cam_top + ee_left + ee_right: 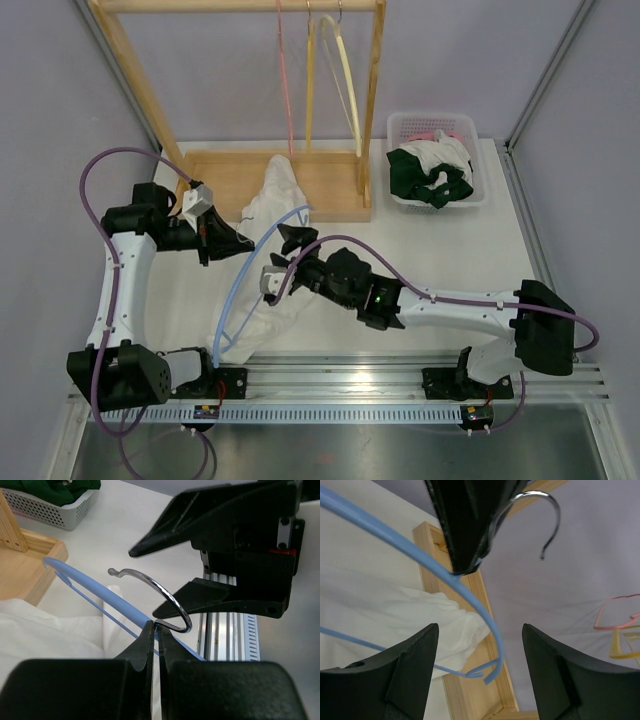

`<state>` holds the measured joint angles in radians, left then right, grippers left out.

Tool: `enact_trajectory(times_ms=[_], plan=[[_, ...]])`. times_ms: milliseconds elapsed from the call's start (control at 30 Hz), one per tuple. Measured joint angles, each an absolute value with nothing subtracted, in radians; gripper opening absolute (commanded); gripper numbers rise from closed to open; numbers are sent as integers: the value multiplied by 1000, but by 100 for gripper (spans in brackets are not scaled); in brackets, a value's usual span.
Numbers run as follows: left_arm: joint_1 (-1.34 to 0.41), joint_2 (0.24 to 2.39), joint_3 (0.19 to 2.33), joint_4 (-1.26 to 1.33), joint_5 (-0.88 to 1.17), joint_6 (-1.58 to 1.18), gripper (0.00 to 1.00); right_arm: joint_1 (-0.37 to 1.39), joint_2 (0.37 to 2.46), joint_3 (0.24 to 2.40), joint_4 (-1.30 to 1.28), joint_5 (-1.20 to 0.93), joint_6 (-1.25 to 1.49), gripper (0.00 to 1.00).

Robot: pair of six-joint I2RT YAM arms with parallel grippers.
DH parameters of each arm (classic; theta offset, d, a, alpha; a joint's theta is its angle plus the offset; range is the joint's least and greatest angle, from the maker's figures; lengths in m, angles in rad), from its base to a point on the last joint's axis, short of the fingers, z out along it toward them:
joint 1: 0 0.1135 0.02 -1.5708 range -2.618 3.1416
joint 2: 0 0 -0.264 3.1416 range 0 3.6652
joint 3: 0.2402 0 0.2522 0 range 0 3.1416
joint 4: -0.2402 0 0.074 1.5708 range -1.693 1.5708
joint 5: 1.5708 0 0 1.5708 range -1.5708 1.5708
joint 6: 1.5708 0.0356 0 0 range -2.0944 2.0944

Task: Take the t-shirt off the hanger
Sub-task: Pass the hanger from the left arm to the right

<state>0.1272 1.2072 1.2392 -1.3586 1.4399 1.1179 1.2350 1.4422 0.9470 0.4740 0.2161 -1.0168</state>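
Grip check: your left hand [155,630] is pressed shut on the blue hanger [100,592], right where its metal hook [155,587] meets the frame, and holds it up off the table [440,250]. Your right hand [480,627] sits just beside it with its fingers apart, both to the right of the hanger's curved arm, touching nothing. The white t-shirt [275,195] lies crumpled on the table, running from the base of the wooden rack [250,185] at the far edge toward the near edge between your two arms. The hanger's arm nearest the rack is bare; you cannot tell whether its other end is inside the cloth. A basket [432,118] of clothes sits at the far right corner.
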Motion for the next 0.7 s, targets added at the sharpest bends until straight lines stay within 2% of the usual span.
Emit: enact_trajectory(times_ms=[433,700], plan=[[127,1213,1239,-1358,1440,1084,0,1085,1497,1058,352,0,-976,72],[127,1213,1239,-1358,1440,1069,0,1062,1522,1061,312,-84,-955,65]])
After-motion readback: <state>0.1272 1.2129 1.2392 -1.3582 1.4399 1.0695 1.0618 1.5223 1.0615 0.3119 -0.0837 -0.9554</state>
